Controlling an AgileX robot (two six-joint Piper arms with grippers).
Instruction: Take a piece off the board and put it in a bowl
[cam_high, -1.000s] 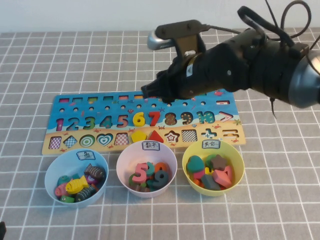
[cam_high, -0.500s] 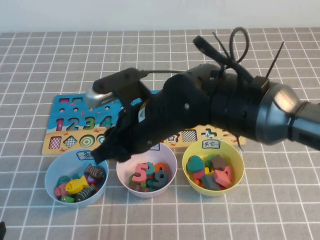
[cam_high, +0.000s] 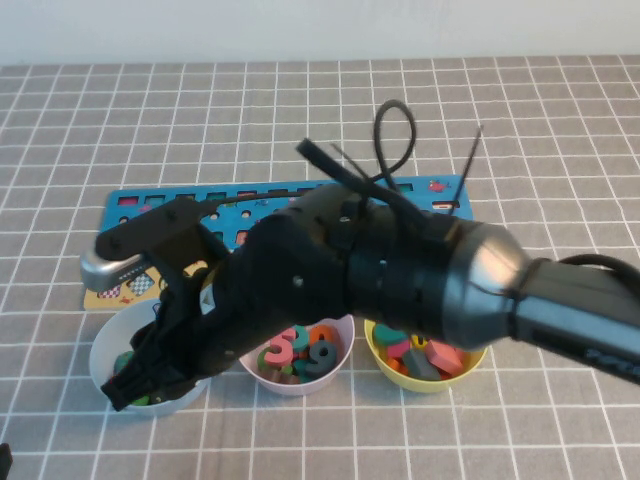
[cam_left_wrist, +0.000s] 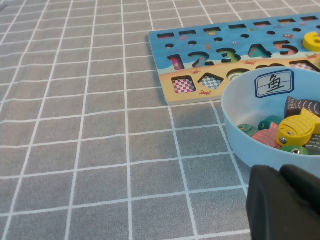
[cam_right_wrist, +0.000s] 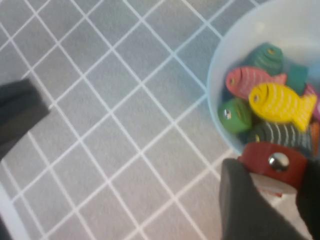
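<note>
Carry step, at its end: right gripper (cam_right_wrist: 272, 187) reached far across the bench (cam_high: 560, 110) to the pale blue bowl (cam_high: 103, 352) at about 8 o'clock of the high view, jaws clamped on the piece (cam_right_wrist: 273, 163), a small red block with a round shiny mark on its face. Seen from the right wrist, held just above the bowl's near rim, over the fish (cam_right_wrist: 281, 106) and the other pieces already lying inside (yellow, pink, green, striped). Not yet released, by the look of it.

Board (cam_high: 127, 214) lying beyond the bowls, toward 12 o'clock from the blue one, mostly hidden under the right arm in the high view. White-pink bowl (cam_high: 345, 335) and yellow bowl (cam_high: 380, 352) farther along toward 3 o'clock, not the target.

Left gripper (cam_left_wrist: 285, 202) low at the 7 o'clock corner, just beside the blue bowl on the bench; closed (only a dark edge in its own wrist view).

Next, as a judgement: nudge a little farther inward so the block clears the rim, then part the jaws and let it drop among the fish; afterwards lift straight up to avoid catching the bowl's wall and tipping it.
</note>
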